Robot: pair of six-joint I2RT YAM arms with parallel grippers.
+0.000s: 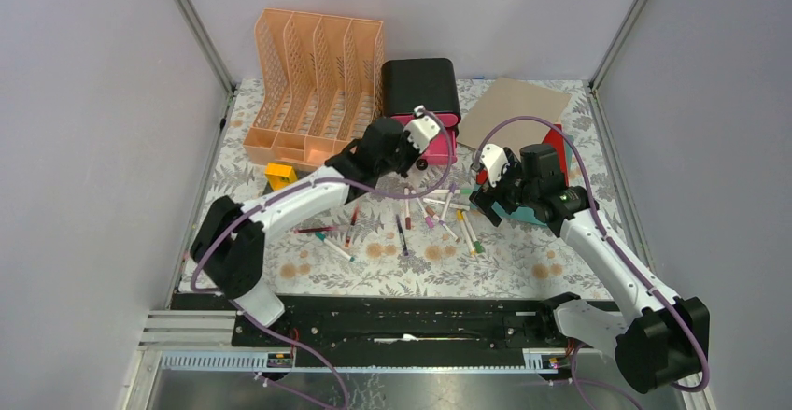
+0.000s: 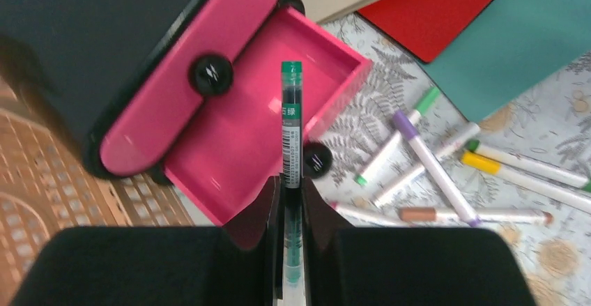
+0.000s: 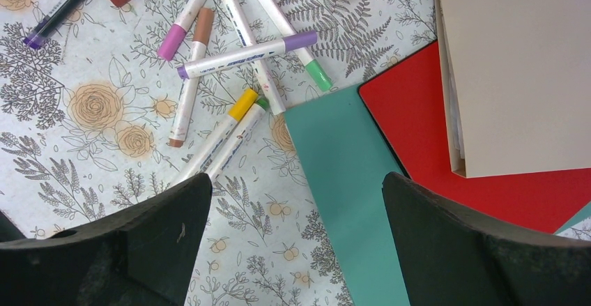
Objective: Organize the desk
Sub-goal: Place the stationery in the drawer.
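Note:
The desk (image 1: pixel 523 270) has a fern-and-flower cloth. My left gripper (image 1: pixel 417 139) is shut on a green pen (image 2: pixel 291 121) and holds it over the open pink drawer (image 2: pixel 230 146) of the black drawer box (image 1: pixel 420 88). My right gripper (image 1: pixel 487 195) is open and empty above the cloth, at the edge of a teal sheet (image 3: pixel 348 180). Several markers (image 1: pixel 439 214) lie scattered on the desk between the arms; they also show in the right wrist view (image 3: pixel 244 55).
An orange file rack (image 1: pixel 313 83) stands at the back left, a yellow block (image 1: pixel 279 176) in front of it. A red sheet (image 3: pixel 432 132) and a tan folder (image 1: pixel 514 111) lie at the back right. Grey walls enclose the desk.

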